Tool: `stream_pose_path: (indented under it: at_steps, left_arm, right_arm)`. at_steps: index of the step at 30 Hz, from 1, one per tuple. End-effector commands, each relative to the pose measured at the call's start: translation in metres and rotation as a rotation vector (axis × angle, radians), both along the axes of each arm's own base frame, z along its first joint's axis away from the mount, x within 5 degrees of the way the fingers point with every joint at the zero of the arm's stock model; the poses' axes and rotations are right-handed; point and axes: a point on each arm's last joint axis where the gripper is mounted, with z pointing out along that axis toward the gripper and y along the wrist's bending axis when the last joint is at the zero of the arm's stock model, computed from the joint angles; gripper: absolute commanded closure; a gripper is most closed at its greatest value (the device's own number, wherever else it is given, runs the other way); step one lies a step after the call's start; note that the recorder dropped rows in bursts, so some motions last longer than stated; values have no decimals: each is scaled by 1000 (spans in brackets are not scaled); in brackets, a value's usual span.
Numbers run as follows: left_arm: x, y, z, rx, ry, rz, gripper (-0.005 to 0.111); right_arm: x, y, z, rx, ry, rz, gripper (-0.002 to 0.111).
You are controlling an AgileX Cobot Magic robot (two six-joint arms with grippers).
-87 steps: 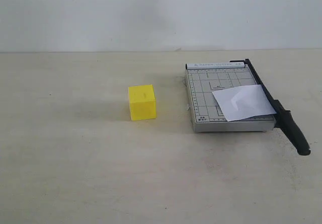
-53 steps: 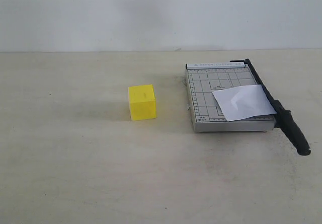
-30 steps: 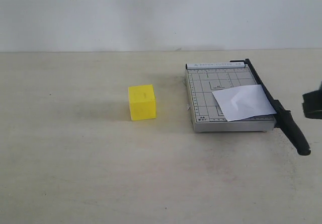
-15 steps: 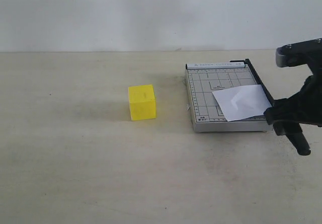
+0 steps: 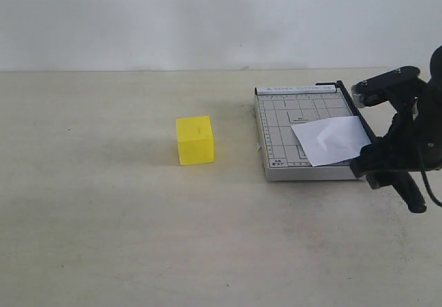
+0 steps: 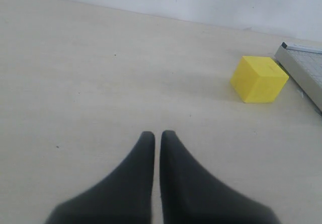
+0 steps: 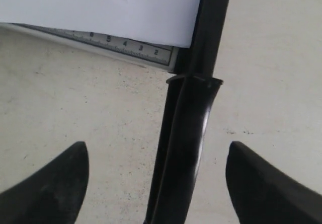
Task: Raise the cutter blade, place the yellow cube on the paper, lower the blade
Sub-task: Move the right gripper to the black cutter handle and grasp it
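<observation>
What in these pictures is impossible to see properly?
- Exterior view: the right arm covers the upper handle of the cutter blade and the tips of the right gripper.
- Right wrist view: the handle's end is cut off by the picture edge.
- Exterior view: the trimmer lettering is too small to read.

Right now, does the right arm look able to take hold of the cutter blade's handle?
Probably yes. The right gripper hangs over the thick handle end of the cutter blade, jaws open wide on either side of it, and nothing lies between them and the handle.
</observation>
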Motion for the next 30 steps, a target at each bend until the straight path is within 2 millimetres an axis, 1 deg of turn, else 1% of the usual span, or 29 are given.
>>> stream_pose_path:
  at_steps: [1, 3, 7, 13, 15, 23, 27, 30]
  left_arm:
    - [0, 0, 0, 2, -8, -2, 102]
    - [0, 0, 0, 2, -8, -2, 102]
    - [0, 0, 0, 2, -8, -2, 102]
    - [0, 0, 0, 2, -8, -2, 102]
    - [0, 0, 0, 2, -8, -2, 102]
    - [0, 0, 0, 2, -8, -2, 102]
    - [0, 0, 0, 2, -8, -2, 102]
    - [0, 0, 0, 2, -8, -2, 102]
  right_arm:
    - [6, 1, -13, -11, 21, 11, 37]
    - [7, 1, -18, -20, 30, 19, 37]
    - [10, -2, -21, -25, 22, 23, 37]
    - [12, -26, -22, -14, 35, -83, 37]
    - [11, -29, -22, -15, 49, -88, 37]
    - [13, -20, -22, 90, 32, -94, 37]
    - [14, -20, -22, 93, 24, -93, 37]
    - [14, -19, -22, 94, 22, -92, 41]
